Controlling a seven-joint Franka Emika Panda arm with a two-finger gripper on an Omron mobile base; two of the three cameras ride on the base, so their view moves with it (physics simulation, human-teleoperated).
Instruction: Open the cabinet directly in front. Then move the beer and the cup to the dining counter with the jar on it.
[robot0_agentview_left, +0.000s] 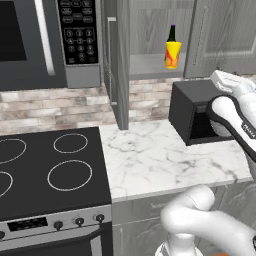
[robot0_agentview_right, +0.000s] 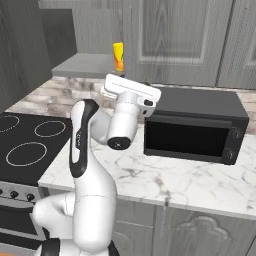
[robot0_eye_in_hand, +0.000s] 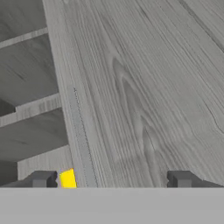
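Taking the cabinet (robot0_agentview_left: 150, 45) as our landmark and reading left to right: its left door (robot0_agentview_left: 119, 65) stands swung out edge-on toward us, so we judge the opening step done, at least on that side; the right door (robot0_agentview_left: 220, 37) is shut. On the cabinet's bottom shelf, toward its right end, sits the cup (robot0_agentview_left: 173, 54), with the beer (robot0_agentview_left: 172, 34) just behind it. Neither is lifted. Our gripper (robot0_eye_in_hand: 111, 181) faces the cabinet, jaws spread wide, empty. Both carries remain.
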